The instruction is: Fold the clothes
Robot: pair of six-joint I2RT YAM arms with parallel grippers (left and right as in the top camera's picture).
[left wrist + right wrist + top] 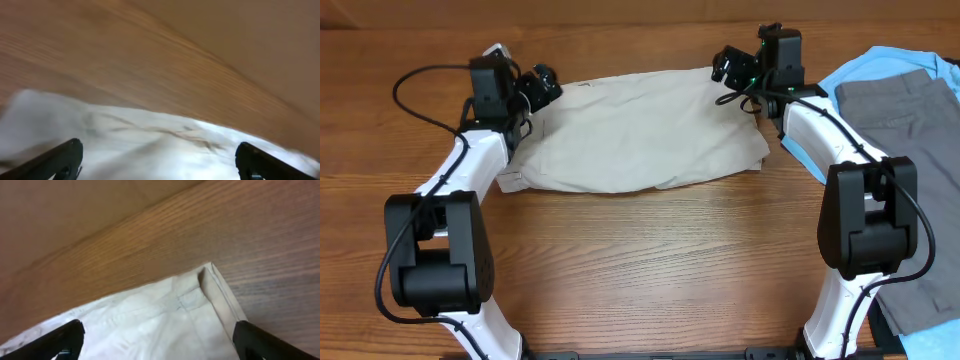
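Well, here is how things lie for you:

- The shorts [640, 130] lie flat on the table [650, 260], towards its far side, as one broad pale beige slab with soft creases. Their long side runs from your left arm across to your right arm.
- Seen from overhead, the near edge of the cloth is slightly wavy, and the right end widens towards you into a blunt corner.
- The left gripper [542, 85] sits at the far left corner of the shorts, right over the edge of the cloth.
- In the left wrist view its fingers [60, 160] stand spread wide at the bottom corners. Pale cloth fills the space below and between them, and bare wood lies beyond. That picture is blurred, so you cannot tell whether the tips touch the fabric. Nothing is pinched.
- The right gripper [728, 66] sits at the far right corner of the shorts, mirroring the left one.
- In the right wrist view its fingers [62, 339] are likewise spread wide. Between and ahead of them you see a sharp corner of the shorts with a folded band and stitched seams lying flat on the wood. The cloth is not gripped.
- The shorts therefore span the gap between your two tools, one far corner under each.
- Off to your right, well clear of the shorts, the grey trousers [905, 110] rest on top of the light blue shirt [880, 62]. Your right arm rises in front of them.
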